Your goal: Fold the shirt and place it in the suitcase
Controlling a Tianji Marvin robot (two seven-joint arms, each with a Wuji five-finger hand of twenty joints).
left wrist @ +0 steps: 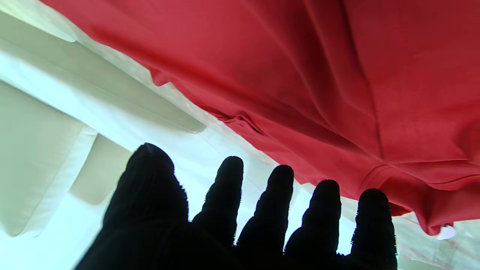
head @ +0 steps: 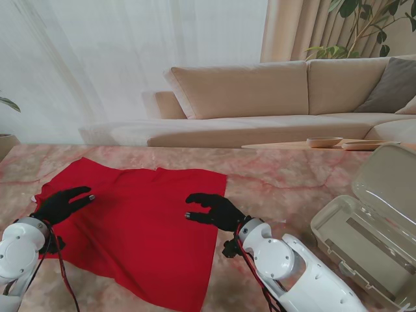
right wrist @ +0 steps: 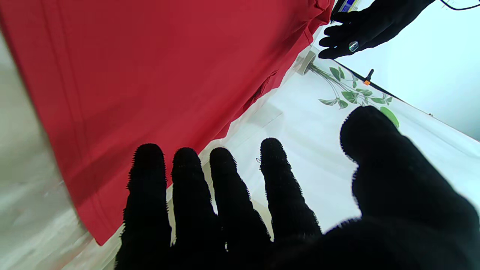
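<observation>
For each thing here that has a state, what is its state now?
shirt: spread flat on the table, not folded yet
suitcase: open, lid up, inside empty
left hand: open, over the shirt's left edge
right hand: open, over the shirt's right edge

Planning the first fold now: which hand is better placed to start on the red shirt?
Left, probably. The left hand hovers open at the red shirt's left edge, ready to grip it. The right hand, also open, sits over the cloth inside the right edge.
</observation>
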